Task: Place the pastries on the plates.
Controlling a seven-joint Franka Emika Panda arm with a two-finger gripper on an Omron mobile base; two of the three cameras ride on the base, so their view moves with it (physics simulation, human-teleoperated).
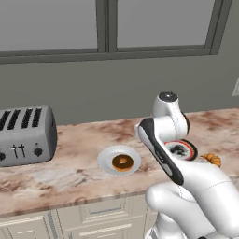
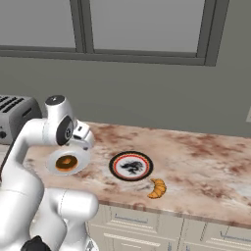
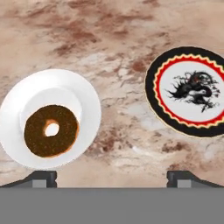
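Note:
The brown-glazed ring donut (image 3: 51, 130) lies flat on the plain white plate (image 3: 83, 94), a little off its centre. To the right stands the plate with the black-and-red rim and dark design (image 3: 153, 83), with nothing on it. The golden croissant (image 2: 157, 188) rests on the marble counter just in front and to the right of that plate (image 2: 116, 165), close to the counter's front edge. My gripper (image 3: 112, 178) hovers above the counter between the two plates, open, with nothing between its fingers. From the left side, the donut (image 1: 122, 162) and croissant (image 1: 212, 159) both show.
A grey four-slot toaster (image 1: 25, 135) stands at the left end of the counter. A wall with a window rises behind. The counter's front edge runs just below the croissant, with cabinet drawers underneath. My own arm covers part of the black-and-red plate (image 1: 179, 149) from the left.

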